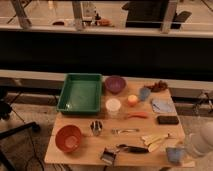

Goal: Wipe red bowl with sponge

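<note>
The red bowl [68,137] stands upright and empty at the front left of the wooden table [85,152]. A pale yellow flat thing [154,140] lies at the front right; I cannot tell whether it is the sponge. My pale arm comes in at the lower right edge, and the gripper [187,149] hangs over the table's front right corner, with a small blue thing [174,153] at its end. The gripper is far to the right of the red bowl.
A green tray [80,92] sits at the back left, with a purple bowl [115,83] to its right. Also on the table are a white cup [113,106], a blue cloth [162,105], a black slab [167,120], a metal cup [96,127] and a black-handled tool [131,148].
</note>
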`<act>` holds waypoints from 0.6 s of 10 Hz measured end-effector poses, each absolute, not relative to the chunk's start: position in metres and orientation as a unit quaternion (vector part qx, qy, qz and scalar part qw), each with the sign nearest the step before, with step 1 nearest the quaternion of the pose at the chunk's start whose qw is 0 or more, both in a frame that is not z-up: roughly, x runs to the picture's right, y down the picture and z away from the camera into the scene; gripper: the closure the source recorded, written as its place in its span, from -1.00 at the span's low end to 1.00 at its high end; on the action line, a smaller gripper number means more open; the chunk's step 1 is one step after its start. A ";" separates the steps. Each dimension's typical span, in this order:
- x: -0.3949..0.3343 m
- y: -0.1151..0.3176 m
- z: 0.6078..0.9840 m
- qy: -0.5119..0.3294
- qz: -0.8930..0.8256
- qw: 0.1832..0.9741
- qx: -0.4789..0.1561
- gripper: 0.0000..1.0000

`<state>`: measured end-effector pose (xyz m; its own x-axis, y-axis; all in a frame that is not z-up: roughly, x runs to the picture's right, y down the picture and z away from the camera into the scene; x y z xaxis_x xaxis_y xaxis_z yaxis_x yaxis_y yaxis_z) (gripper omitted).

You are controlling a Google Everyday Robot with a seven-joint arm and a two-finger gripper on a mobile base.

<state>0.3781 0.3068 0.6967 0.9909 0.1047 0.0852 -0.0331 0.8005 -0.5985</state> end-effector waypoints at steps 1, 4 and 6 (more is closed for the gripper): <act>0.376 0.306 0.697 -0.058 0.035 0.947 -0.313 1.00; 0.366 0.301 0.695 -0.068 0.023 0.949 -0.308 1.00; 0.358 0.299 0.691 -0.074 0.013 0.949 -0.305 1.00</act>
<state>0.3584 0.2995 0.6912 0.9887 0.0704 0.1321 0.0197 0.8140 -0.5806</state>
